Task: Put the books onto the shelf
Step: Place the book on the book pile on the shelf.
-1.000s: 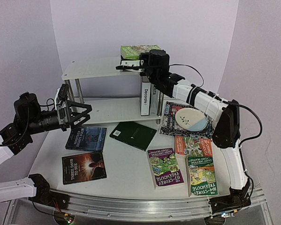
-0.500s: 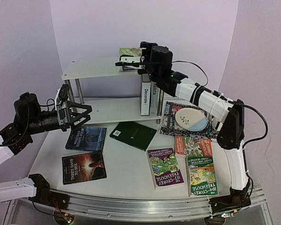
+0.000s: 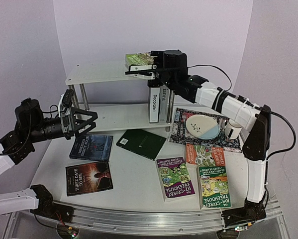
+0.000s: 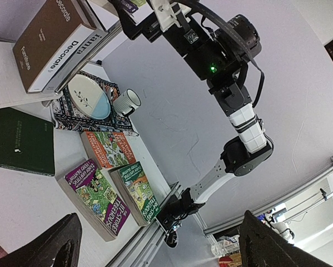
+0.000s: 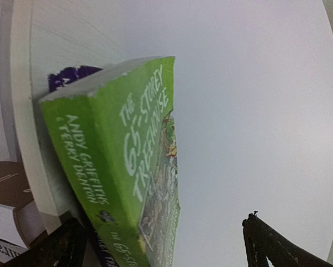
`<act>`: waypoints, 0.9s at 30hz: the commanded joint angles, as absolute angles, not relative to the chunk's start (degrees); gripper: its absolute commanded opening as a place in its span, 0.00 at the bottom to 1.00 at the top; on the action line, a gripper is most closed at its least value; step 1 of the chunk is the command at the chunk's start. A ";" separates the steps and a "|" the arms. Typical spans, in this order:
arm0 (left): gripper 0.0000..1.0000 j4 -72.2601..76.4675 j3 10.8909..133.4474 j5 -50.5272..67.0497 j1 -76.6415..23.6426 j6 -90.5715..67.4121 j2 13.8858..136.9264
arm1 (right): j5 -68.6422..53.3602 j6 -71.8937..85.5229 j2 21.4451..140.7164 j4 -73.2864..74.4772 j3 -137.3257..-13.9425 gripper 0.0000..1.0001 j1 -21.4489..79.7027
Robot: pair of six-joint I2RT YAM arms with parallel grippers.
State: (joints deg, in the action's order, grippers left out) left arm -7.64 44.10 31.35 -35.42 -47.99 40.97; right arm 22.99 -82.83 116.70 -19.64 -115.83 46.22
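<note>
right arm's elbow has swung out to the right since a second ago, and the right gripper (image 3: 138, 71) has let go. its fingers now stand wide, with the green 65-storey treehouse paperback (image 3: 139, 58) between them and a clear gap on one side. that book lies at the right end of the top board of the white shelf (image 3: 96, 74). on the lower board, a brown decorate book (image 3: 154, 102) and a grey book (image 3: 163, 103) stand upright, touching, by the right legs. left gripper (image 3: 92, 123) has not budged. it hovers spread wide and empty over the left side of the table (image 3: 134, 169), near two dark-covered books (image 3: 91, 147). a dark green book (image 3: 141, 143) and three more treehouse paperbacks (image 3: 175, 178) lie flat on the table. a plate (image 3: 202, 125) and a mug (image 3: 232, 128) sit on a patterned mat (image 3: 181, 130).
</note>
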 commanded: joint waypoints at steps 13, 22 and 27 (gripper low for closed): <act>0.99 -7.98 49.19 26.83 -35.25 -43.72 45.59 | 16.40 -60.46 112.85 -4.98 -121.98 0.98 46.39; 0.99 -8.02 48.95 26.67 -35.31 -43.65 45.74 | 14.22 -54.51 114.51 -4.66 -126.28 0.98 45.80; 0.99 -8.00 48.03 27.02 -35.25 -44.16 44.92 | 14.13 -54.43 117.55 -4.66 -129.95 0.98 45.76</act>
